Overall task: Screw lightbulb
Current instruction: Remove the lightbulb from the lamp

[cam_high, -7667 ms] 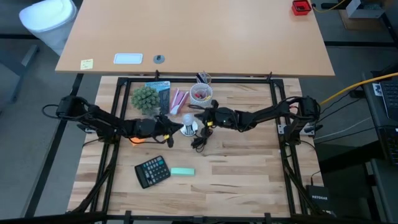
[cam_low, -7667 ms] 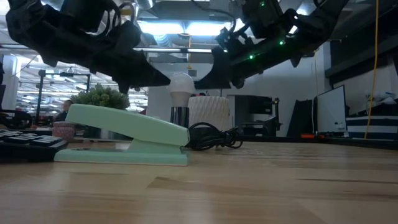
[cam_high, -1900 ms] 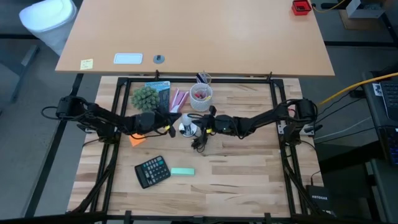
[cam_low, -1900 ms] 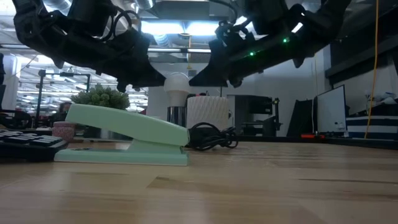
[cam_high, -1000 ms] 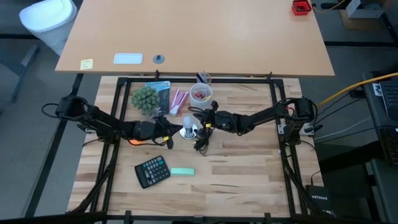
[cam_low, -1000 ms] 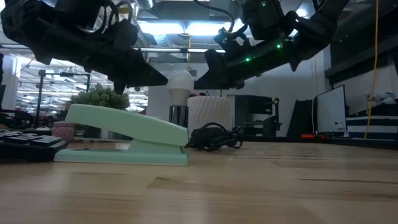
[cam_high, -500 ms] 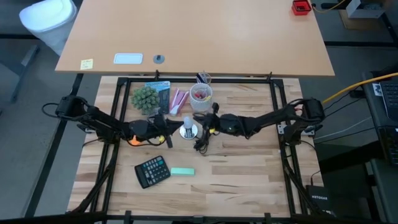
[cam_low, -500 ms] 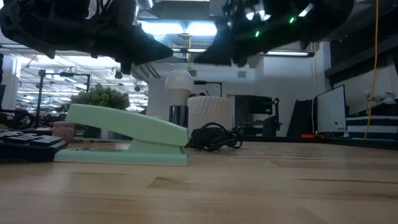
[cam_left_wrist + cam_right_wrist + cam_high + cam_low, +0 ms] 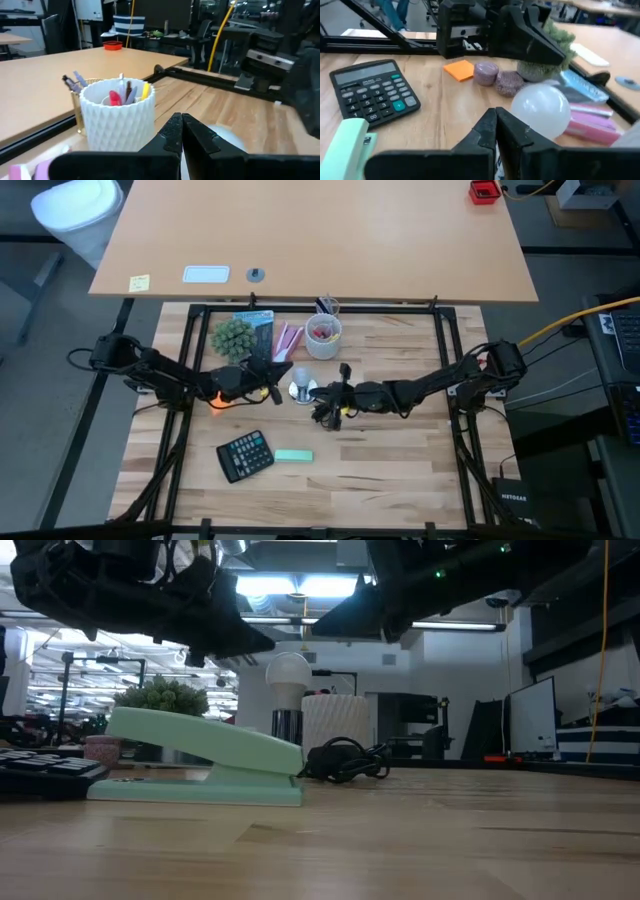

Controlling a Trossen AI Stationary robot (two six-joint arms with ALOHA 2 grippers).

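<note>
High view: the lightbulb (image 9: 300,390) stands upright in its shiny round base (image 9: 303,394) near the middle of the wooden table (image 9: 380,470), and neither arm is touching it. In the low view the lightbulb (image 9: 289,673) rises pale and round on its dark socket, bare on all sides.

Taking the lightbulb as the landmark: the left claw (image 9: 272,391) hangs just beside it on the left arm's side, fingers pressed shut on nothing, tip aimed at the bulb. The right claw (image 9: 322,397) sits just beside it on the other side, a little toward the front edge, also shut and empty, above the coiled black cord (image 9: 322,413). In the low view both claws are higher than the bulb's dome.

Just behind the lightbulb stands a white ribbed cup (image 9: 323,336) holding pens. Behind and toward the left arm sits a small green plant (image 9: 233,337), with pink markers (image 9: 287,342) between plant and cup. An orange sticky pad (image 9: 217,402) lies under the left arm. Well in front of the lightbulb, toward the front edge, lie a black calculator (image 9: 245,455) and a mint-green stapler (image 9: 294,456) side by side.
</note>
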